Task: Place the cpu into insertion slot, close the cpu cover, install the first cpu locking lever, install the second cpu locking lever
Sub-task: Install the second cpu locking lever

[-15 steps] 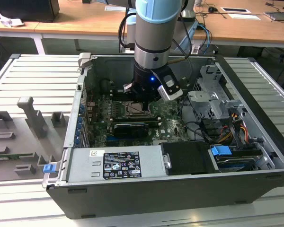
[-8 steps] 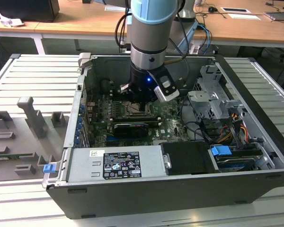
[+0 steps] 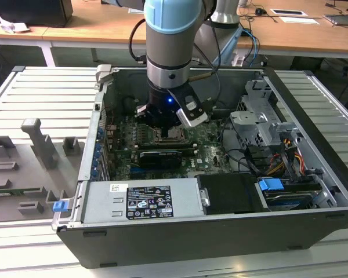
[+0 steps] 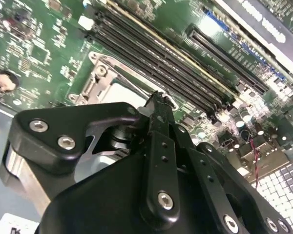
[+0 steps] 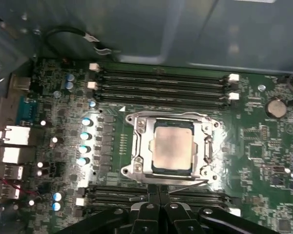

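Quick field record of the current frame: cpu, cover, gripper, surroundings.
cpu: seated in the insertion slot, silvery-tan top facing up
cpu cover: down flat, framing the chip
gripper: fingers together, tips at the cover's edge, holding nothing
levers: thin wire lever lies along the gripper-side edge; latched or not, cannot tell
surroundings: memory slots on the socket's far side, open computer case

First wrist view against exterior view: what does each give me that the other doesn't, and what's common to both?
First wrist view: the pale silvery-tan square cpu seated in its socket, the thin silvery metal cpu cover lying flat around it. Exterior view: the whole open grey computer case, the silvery power supply box and the blue-capped grey arm. Both: the green circuit board and the black gripper by the socket.
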{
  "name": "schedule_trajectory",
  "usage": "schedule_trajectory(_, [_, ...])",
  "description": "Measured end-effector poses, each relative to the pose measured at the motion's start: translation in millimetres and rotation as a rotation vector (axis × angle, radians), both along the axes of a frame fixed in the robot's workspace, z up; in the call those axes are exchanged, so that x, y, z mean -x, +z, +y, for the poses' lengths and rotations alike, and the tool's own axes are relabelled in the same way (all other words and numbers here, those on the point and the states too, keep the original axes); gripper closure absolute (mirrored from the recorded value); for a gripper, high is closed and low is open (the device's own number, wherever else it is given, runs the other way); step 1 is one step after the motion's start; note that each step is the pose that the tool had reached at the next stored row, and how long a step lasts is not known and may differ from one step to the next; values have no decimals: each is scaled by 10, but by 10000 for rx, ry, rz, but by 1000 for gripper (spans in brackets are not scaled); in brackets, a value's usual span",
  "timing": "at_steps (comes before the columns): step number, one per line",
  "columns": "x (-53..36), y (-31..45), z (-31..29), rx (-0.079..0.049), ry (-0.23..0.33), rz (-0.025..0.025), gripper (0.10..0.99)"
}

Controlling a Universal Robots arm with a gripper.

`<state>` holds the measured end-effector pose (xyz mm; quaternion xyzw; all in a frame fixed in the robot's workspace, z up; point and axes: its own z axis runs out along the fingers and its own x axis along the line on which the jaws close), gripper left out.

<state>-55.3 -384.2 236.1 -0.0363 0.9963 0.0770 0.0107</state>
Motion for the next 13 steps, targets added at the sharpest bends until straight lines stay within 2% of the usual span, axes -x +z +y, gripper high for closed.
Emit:
schedule_trajectory(7, [26, -142, 0, 1, 101, 1, 980])
schedule_trajectory(9, [58, -184, -5, -21, 125, 2, 980])
schedule_trajectory(10, [79, -188, -12, -63, 125, 0, 980])
schedule_trajectory(13, [138, -192, -43, -303, 126, -16, 980])
